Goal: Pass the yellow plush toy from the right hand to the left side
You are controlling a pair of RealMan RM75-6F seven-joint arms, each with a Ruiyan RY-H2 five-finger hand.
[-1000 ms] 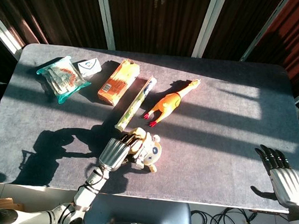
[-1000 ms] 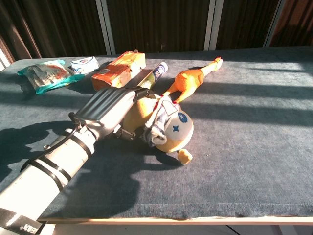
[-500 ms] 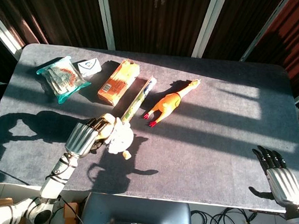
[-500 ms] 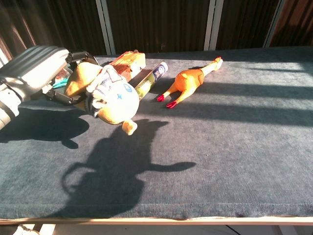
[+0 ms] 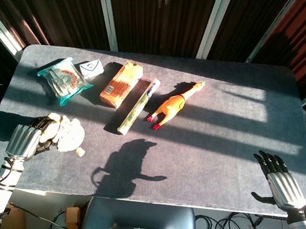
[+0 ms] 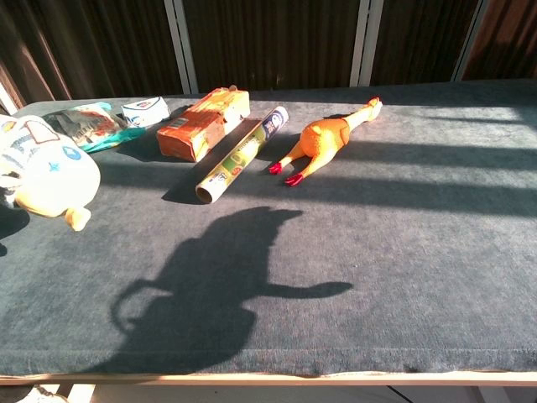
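The yellow plush toy (image 5: 70, 133) is in the grasp of the left hand (image 5: 25, 139), above the near-left part of the surface (image 5: 220, 154), so the handover itself looks done. The right hand (image 5: 281, 182) is at the near-right edge, empty with its fingers spread. What is left, by my reading, is setting the toy down on the left side and letting go.

The head view looks steeply down over the whole surface (image 5: 203, 152), while the chest view, apparently nearer, skims low across the same surface's middle.
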